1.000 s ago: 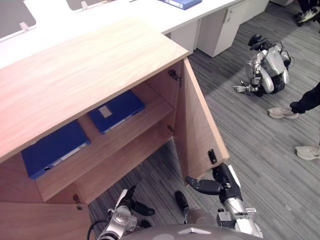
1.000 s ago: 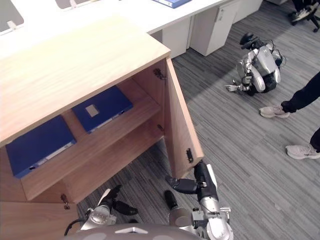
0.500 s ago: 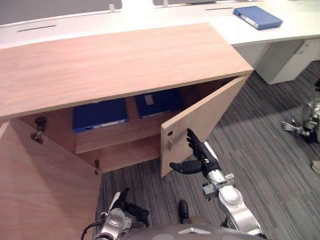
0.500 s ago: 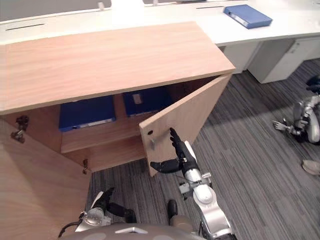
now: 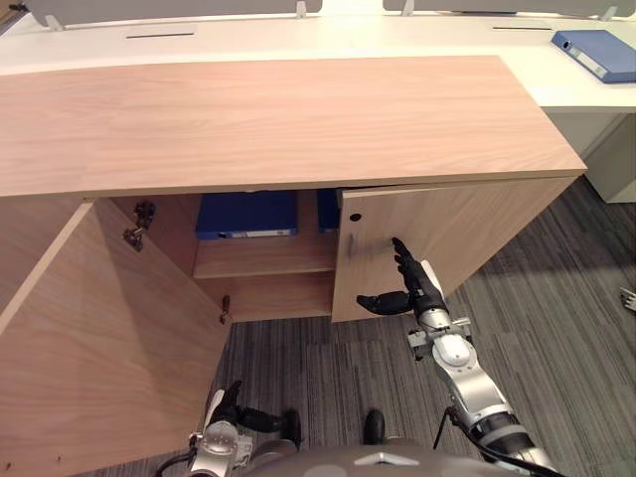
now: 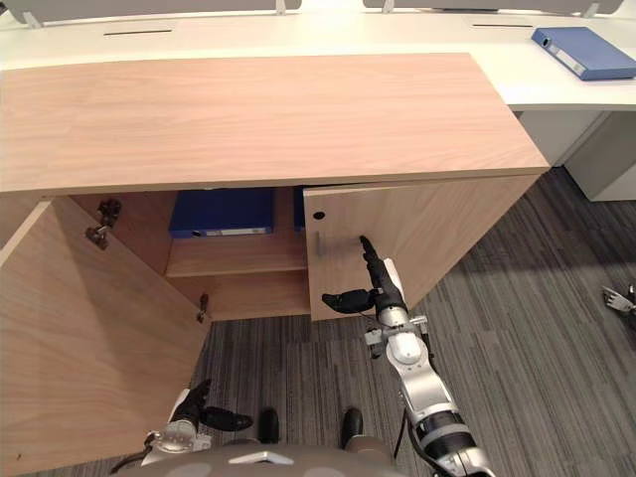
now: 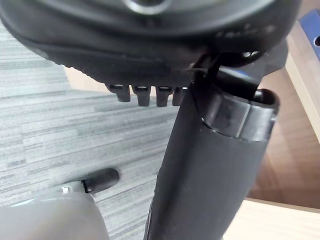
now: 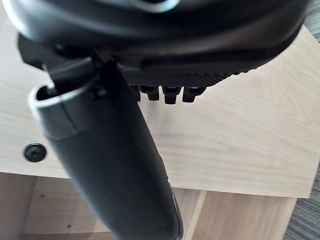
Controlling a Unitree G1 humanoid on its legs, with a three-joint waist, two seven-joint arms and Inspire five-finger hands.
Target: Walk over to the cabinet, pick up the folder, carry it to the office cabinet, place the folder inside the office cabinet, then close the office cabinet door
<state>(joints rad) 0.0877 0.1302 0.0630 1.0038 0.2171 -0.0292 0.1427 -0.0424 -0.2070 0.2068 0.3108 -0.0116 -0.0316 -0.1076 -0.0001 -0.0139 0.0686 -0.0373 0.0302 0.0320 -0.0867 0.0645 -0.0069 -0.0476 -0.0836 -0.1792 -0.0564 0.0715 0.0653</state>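
light bright, even | cabinet (image 5: 278, 119) inside shaded | desk (image 5: 328, 35) glaring white

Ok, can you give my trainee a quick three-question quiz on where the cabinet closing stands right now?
1. True or false: the left door of the office cabinet is shut.
2. The right hand has its straight fingers against: A) the right door, B) the floor, C) the desk.
3. Fill in: the folder showing in the cabinet's opening is ____ in colour.
Key: 1 false; 2 A; 3 blue.

silver-grey right arm (image 5: 469, 376), black right robot hand (image 5: 417, 296).
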